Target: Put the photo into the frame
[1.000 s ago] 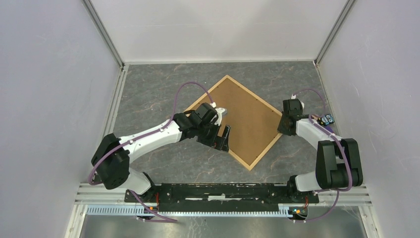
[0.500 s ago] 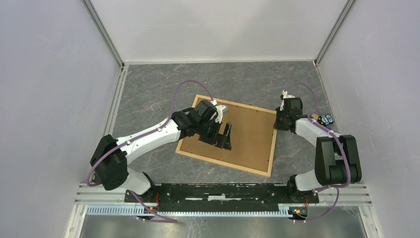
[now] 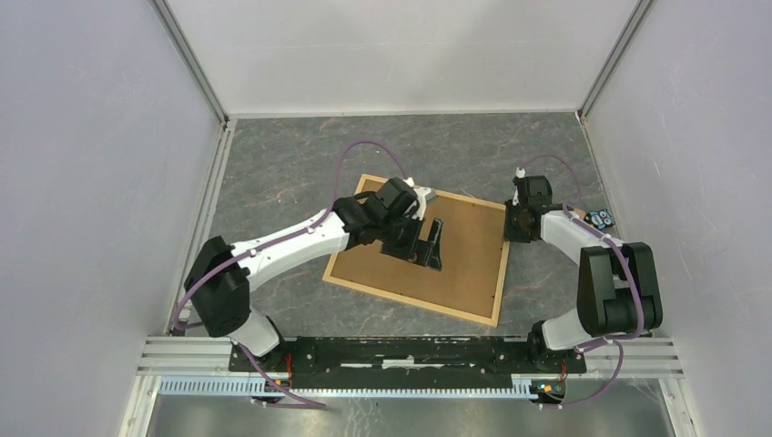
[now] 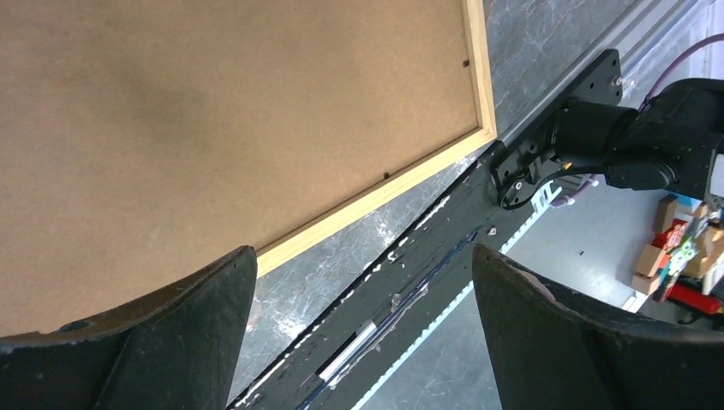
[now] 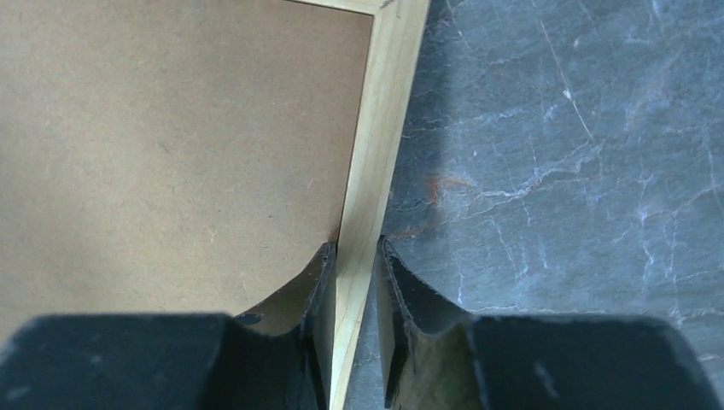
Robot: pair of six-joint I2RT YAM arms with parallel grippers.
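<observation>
The frame [image 3: 410, 305] lies face down on the grey table, its thin light-wood strips around a plain brown backing board [image 3: 469, 259]. The photo is hidden. My left gripper [image 3: 428, 253] hovers over the middle of the board, jaws wide open and empty; in its wrist view [image 4: 363, 256] the frame's near strip [image 4: 367, 201] passes below. My right gripper [image 3: 512, 223] straddles the frame's right strip [image 5: 384, 128]. In the right wrist view [image 5: 356, 248] the left finger rests against the wood and a thin gap shows at the right finger.
A small multicoloured object [image 3: 599, 218] lies by the right wall, just behind my right arm. The black mounting rail [image 3: 410, 350] runs along the near edge. Enclosure walls close in the table on three sides.
The frame swung from a diamond pose to nearly square with the table, then stayed. My left gripper slid right across the board. My right gripper's jaws eased apart on the strip.
</observation>
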